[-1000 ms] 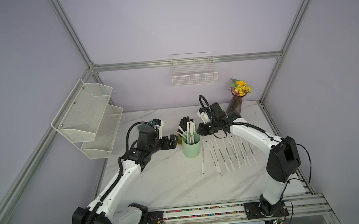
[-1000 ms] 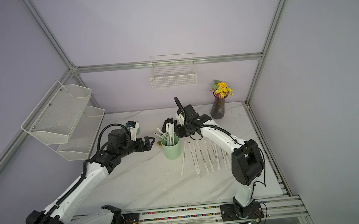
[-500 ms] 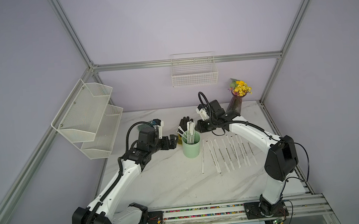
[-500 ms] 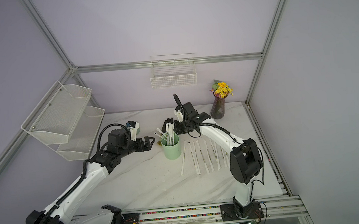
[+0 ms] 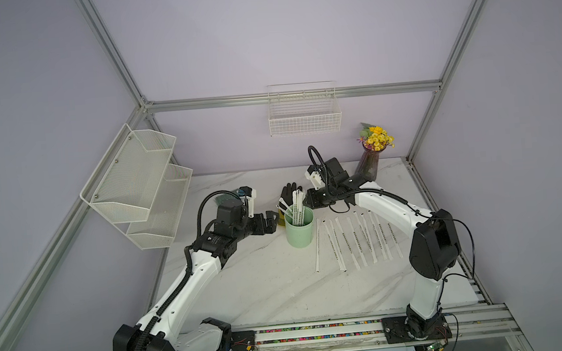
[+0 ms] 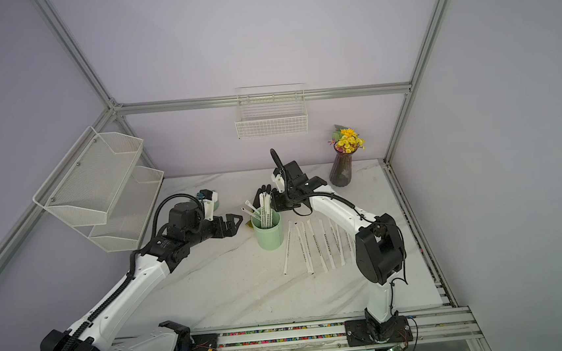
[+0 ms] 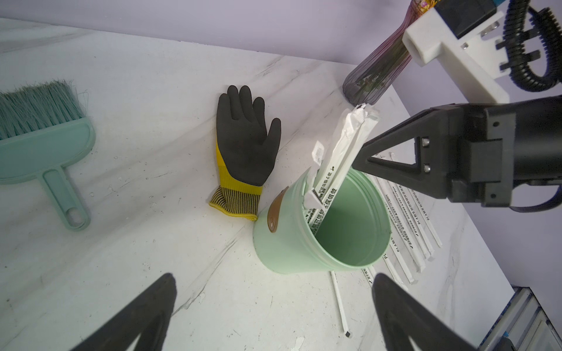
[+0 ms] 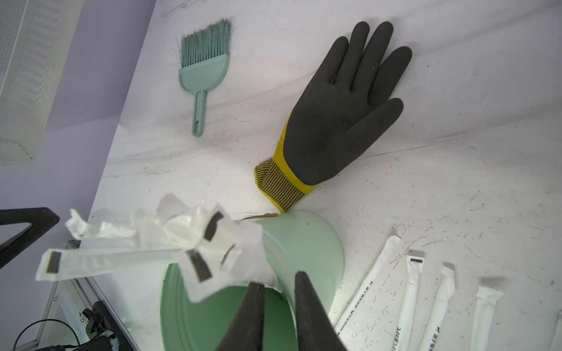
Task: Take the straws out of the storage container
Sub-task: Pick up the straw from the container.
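The storage container [image 5: 299, 233] [image 6: 268, 234] is a mint-green cup standing upright mid-table. Several straws [image 5: 297, 206] [image 7: 343, 152] [image 8: 170, 240] lean in it at its far-left side. More straws [image 5: 357, 242] [image 6: 319, 245] [image 8: 410, 291] lie in a row on the table to its right. My right gripper [image 5: 305, 201] [image 8: 278, 279] hovers over the cup's rim, its tips against the standing straws. Its jaws keep a narrow gap with nothing in it. My left gripper [image 5: 271, 220] [image 7: 273, 304] is wide open just left of the cup, not touching it.
A black and yellow glove [image 5: 289, 194] [image 7: 243, 142] lies flat right behind the cup. A mint brush [image 7: 39, 136] [image 8: 203, 70] lies behind the left arm. A vase of flowers [image 5: 369, 166] stands back right; a mesh rack [image 5: 140, 191] and wire basket [image 5: 304, 119] hang on the walls.
My right gripper has shifted slightly left and up toward the straw tops in the cup. The left arm has not moved.
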